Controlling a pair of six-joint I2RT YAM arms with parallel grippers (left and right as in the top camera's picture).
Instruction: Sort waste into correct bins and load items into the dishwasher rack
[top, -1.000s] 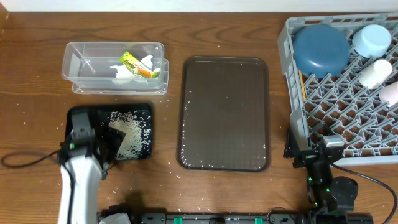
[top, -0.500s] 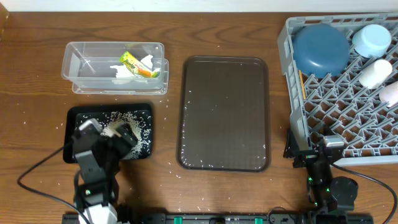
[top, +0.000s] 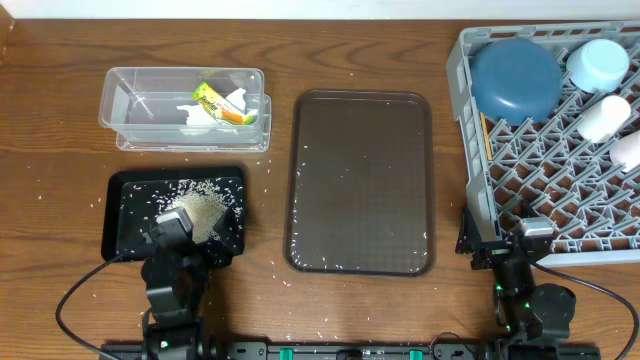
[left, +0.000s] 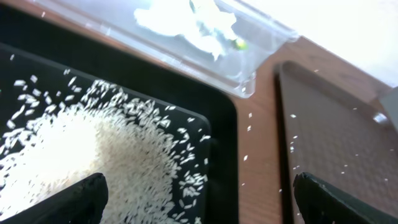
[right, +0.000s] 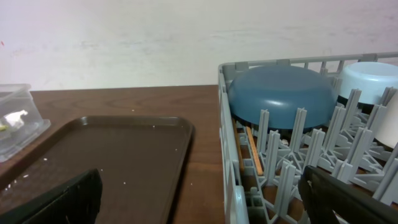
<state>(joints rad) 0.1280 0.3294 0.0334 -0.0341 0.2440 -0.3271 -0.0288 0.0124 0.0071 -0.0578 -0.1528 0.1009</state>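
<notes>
- The left gripper (left: 200, 200) hangs wide open and empty, close above the rice heap (left: 93, 155) in the black tray (left: 155, 74).
- Dipping lower, it could plough grains over the rim onto the table (left: 261, 143).
- The right gripper (right: 199, 194) sits open and empty beside the rack (right: 273, 149).

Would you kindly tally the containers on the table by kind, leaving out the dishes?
Tubs: 1, the clear tub
Trays: 2, the black tray and the brown tray
Racks: 1, the grey rack
Total: 4
</notes>
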